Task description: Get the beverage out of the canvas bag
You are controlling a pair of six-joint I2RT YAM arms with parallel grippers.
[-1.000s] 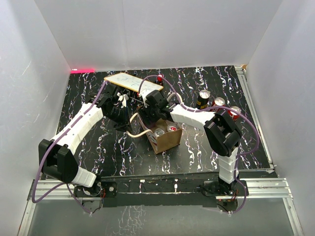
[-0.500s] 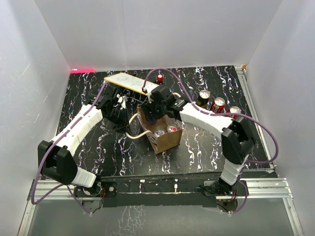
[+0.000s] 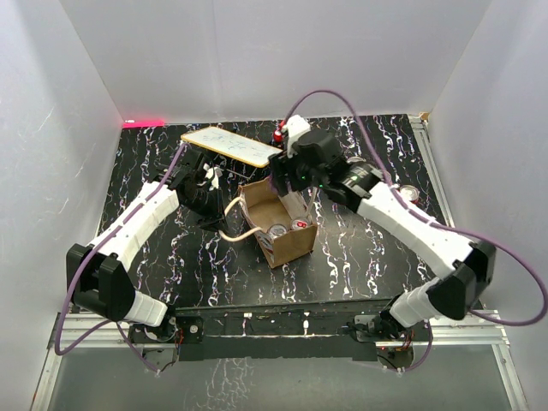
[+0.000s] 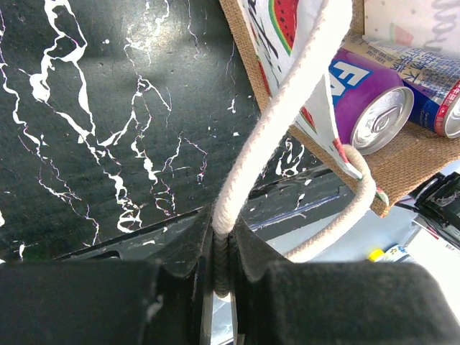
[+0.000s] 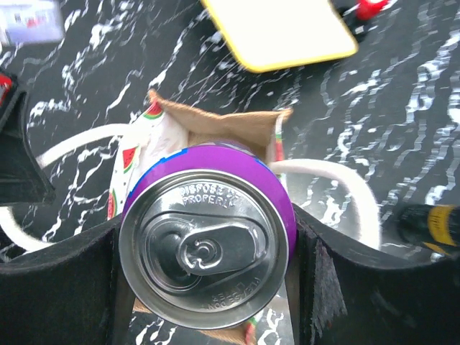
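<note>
Right arm reaches over the bag (image 3: 291, 244), right hand (image 5: 208, 284) clamping a purple can (image 5: 207, 237); wrist view shows left hand (image 4: 221, 266) pinching the rope handle (image 4: 285, 115).

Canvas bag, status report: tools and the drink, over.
Left tool shut on a rope handle. Right tool shut on the purple can, above the canvas bag mouth. Two more cans inside.

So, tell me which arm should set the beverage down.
Right. The right end effector grips the purple can over the canvas bag; the left end effector is shut on the rope handle.
</note>
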